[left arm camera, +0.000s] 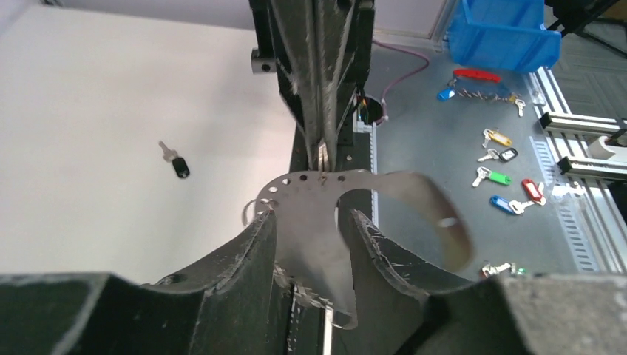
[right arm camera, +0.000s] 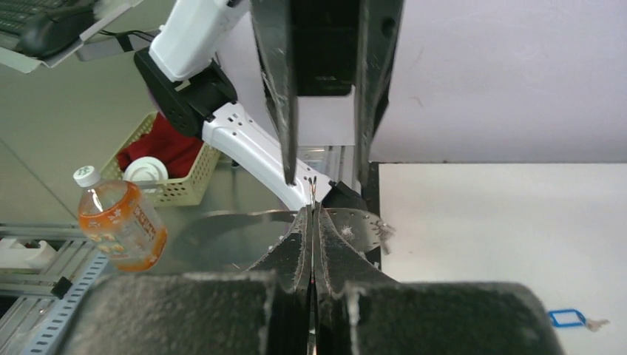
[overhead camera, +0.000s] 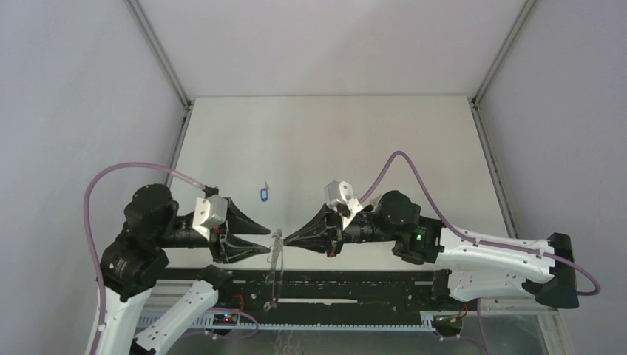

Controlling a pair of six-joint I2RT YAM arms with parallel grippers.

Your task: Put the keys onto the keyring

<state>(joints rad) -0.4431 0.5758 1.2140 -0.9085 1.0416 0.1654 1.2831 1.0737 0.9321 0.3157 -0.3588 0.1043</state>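
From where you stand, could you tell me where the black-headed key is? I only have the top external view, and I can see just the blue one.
Observer: The left wrist view shows the black key lying flat on the white table, off to one side of the keyring.
Operator: Thank you. Is anything actually clamped on the keyring?
Observer: Yes. That same view shows the right gripper shut on a thin silver piece at its holed edge.
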